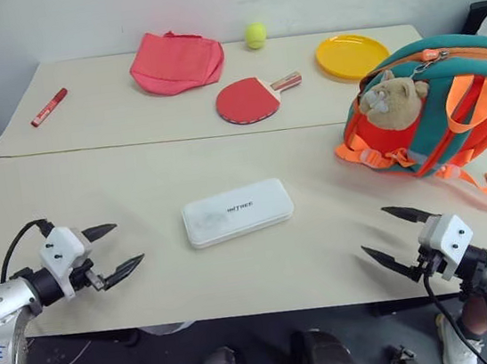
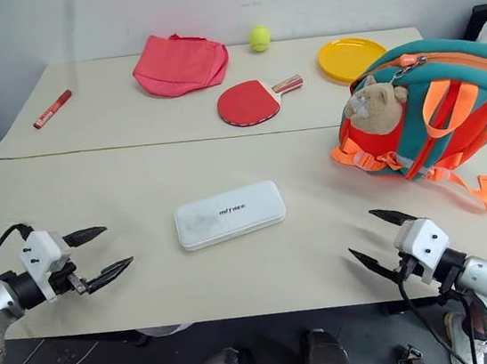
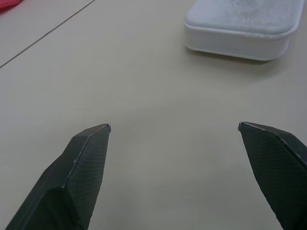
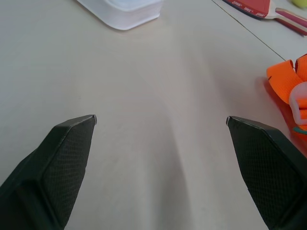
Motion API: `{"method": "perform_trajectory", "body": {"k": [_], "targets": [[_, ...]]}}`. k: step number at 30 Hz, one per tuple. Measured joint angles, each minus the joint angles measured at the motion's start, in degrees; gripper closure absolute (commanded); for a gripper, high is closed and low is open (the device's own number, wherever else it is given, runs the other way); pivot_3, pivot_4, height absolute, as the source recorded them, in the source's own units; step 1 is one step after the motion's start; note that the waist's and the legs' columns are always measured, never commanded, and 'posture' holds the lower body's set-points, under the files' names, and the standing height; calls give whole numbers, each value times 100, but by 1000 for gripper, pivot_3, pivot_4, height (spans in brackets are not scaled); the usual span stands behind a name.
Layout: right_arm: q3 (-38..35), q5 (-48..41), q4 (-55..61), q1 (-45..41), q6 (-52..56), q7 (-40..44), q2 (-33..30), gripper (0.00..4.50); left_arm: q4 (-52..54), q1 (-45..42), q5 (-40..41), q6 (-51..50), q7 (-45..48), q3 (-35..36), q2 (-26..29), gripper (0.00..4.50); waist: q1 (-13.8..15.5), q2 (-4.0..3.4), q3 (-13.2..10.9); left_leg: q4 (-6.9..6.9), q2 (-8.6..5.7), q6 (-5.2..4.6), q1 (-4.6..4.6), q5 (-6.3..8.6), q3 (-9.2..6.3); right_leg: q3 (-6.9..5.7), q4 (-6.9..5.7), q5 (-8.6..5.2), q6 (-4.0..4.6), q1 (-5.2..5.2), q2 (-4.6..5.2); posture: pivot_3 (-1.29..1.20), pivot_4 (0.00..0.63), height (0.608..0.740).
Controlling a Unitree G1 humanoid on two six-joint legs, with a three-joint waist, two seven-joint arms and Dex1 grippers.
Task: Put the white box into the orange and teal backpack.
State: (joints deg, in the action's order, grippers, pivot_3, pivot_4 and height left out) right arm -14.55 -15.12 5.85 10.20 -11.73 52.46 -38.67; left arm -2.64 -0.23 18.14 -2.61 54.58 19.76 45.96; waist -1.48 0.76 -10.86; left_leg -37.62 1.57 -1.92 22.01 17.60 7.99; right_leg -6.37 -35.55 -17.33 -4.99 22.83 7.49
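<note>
The white box [image 1: 238, 211] lies flat near the middle of the near beige table, its grey lettering up; one end of it also shows in the left wrist view [image 3: 244, 24] and a corner in the right wrist view [image 4: 125, 10]. The orange and teal backpack [image 1: 436, 107] sits at the right on the table, a tan plush animal [image 1: 392, 100] on its front and its orange straps trailing. My left gripper [image 1: 119, 248] hovers open to the left of the box, empty. My right gripper [image 1: 385, 233] stands open to the box's right, below the backpack, also empty.
On the far table lie a pink-red fabric bag [image 1: 175, 61], a red paddle [image 1: 250, 98], a yellow-green ball [image 1: 255, 35], a yellow plate [image 1: 352, 55] and a red marker [image 1: 49, 107]. A seam [image 1: 131, 145] divides the two tables.
</note>
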Motion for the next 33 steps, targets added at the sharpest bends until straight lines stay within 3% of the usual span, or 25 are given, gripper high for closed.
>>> {"method": "perform_trajectory", "body": {"k": [8, 11, 14, 18, 22, 27, 33], "targets": [[70, 30, -114, -66, -174, 69, -124, 44, 385, 185, 305, -545, -121, 47, -66, 0, -1, 0, 0, -4, 2, 8, -3, 4, 2, 3, -8, 0, 0, 0, -1, 0, 150, 740], [78, -202, 103, -73, 84, 7, 9, 661, 410, 186, 303, -629, -332, 67, -101, 0, 4, 0, 0, -4, 2, 8, -3, 3, 1, 3, -9, 0, 0, -1, 0, 0, 150, 740], [264, -277, 297, -304, 361, -7, 12, 1596, 414, 43, 365, -749, -439, 62, -235, 579, 2, 0, 0, -8, 2, 13, -3, 7, 1, 4, -10, 0, 0, -2, 0, 0, 150, 740], [1023, 15, 369, -1204, 651, 120, -40, 3015, 761, -550, 384, -984, -644, -427, -485, 1818, 2, 1, 0, -23, 2, 11, -2, 5, 1, 4, -23, 0, -1, -1, 0, 0, 150, 740], [1423, 415, 367, -1677, 966, -195, 130, 4369, 898, -611, 141, -1624, -1094, -654, -460, 2976, -7, 1, 0, -20, 8, 1, 4, 0, 2, 0, -31, 0, 1, 2, -13, 0, 150, 740], [1876, 944, 9, -2135, 1226, -741, 592, 4500, 1297, -744, 150, -2442, -1434, -897, -508, 4479, -8, 2, 0, -35, 5, -3, 16, -1, 8, 4, -35, 0, 1, 13, -8, 0, 150, 740], [1981, 1305, -770, -2780, 1357, -1112, 848, 4500, 1367, -852, 176, -2748, -1508, -1204, -771, 4479, -7, 2, 0, -40, 6, -4, 18, -2, 10, 6, -37, -1, 1, 21, -9, 0, 150, 740]]}}
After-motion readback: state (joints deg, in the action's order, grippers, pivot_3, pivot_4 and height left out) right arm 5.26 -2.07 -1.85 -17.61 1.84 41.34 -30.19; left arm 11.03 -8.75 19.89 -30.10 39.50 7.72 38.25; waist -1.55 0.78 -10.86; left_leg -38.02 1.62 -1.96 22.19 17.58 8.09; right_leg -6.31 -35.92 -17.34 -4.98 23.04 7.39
